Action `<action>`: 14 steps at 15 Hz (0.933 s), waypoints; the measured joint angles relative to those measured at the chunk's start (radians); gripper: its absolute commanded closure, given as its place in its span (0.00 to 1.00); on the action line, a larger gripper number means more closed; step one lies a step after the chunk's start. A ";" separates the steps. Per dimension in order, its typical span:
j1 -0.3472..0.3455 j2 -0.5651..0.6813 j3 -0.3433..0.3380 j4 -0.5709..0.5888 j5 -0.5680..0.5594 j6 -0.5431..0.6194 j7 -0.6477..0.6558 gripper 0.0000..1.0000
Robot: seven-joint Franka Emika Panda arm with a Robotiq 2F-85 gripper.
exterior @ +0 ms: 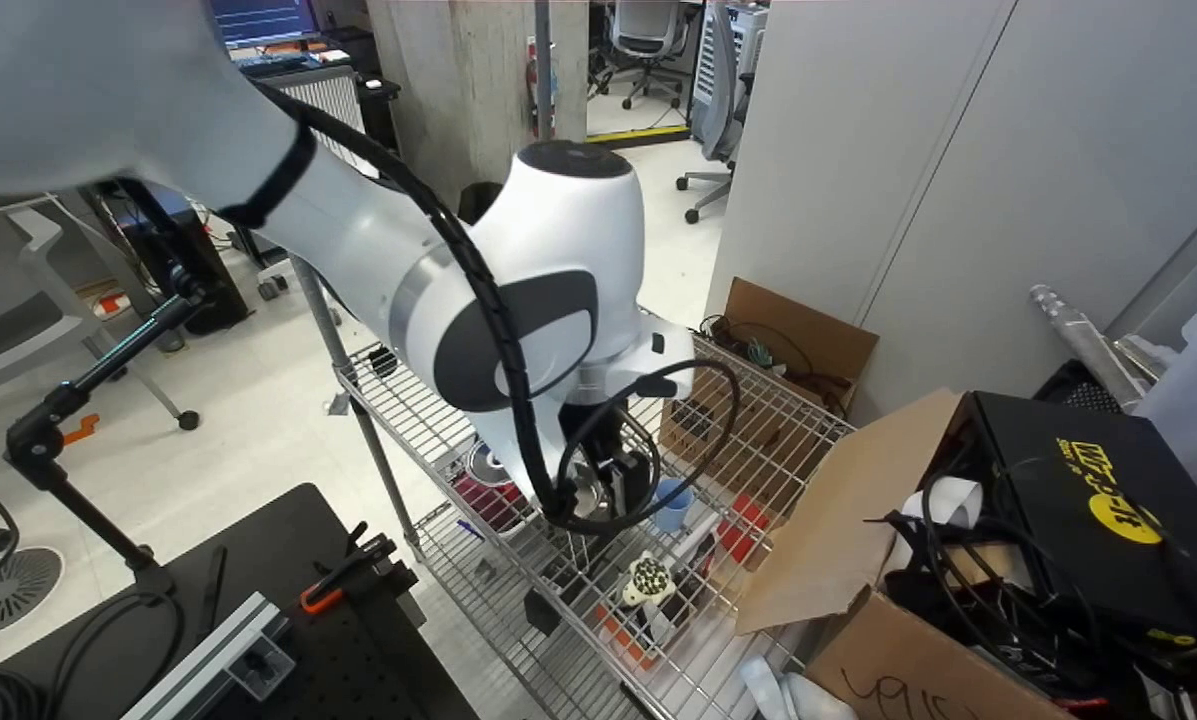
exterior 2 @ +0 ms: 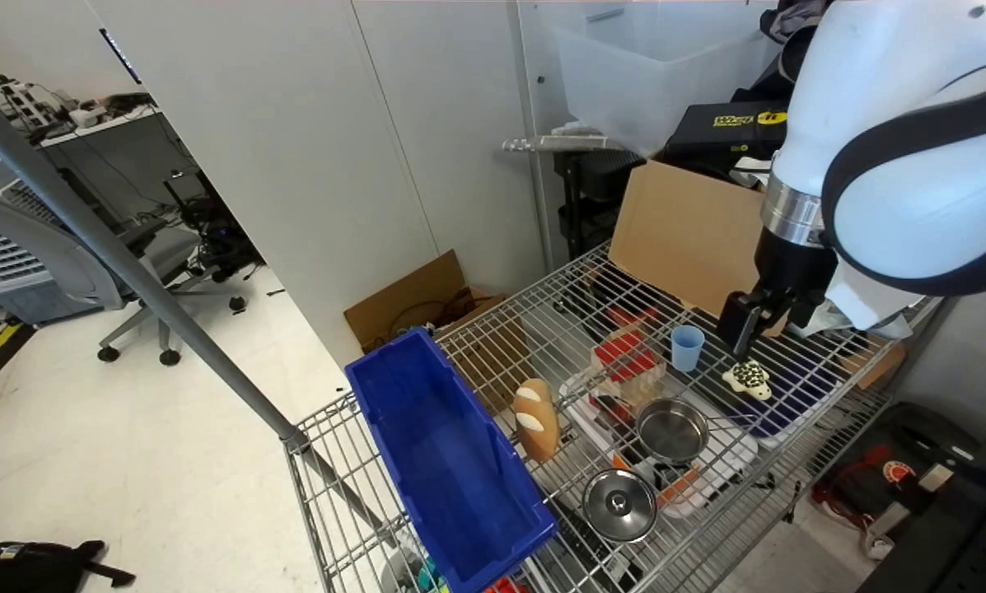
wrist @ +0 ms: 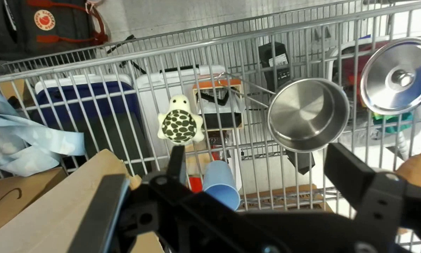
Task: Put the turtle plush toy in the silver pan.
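Points the gripper (wrist: 257, 158) downward, with both fingers (wrist: 347, 172) spread wide apart. Holds the wrist (exterior 2: 792, 214) just above the gripper, with the arm (exterior: 358, 235) slanting down to the wrist from higher up.

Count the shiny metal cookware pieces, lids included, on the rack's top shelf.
2: in the wrist view, the silver pan, right of the turtle plush toy, and the round lid, at the right edge. The arm may hide others.
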 measured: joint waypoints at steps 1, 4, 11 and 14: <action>0.000 0.035 -0.011 0.025 -0.003 0.009 0.005 0.00; 0.003 0.141 -0.041 0.096 -0.021 0.017 0.021 0.00; 0.038 0.325 -0.097 0.222 -0.046 0.017 0.066 0.00; 0.048 0.376 -0.111 0.262 -0.046 0.017 0.080 0.00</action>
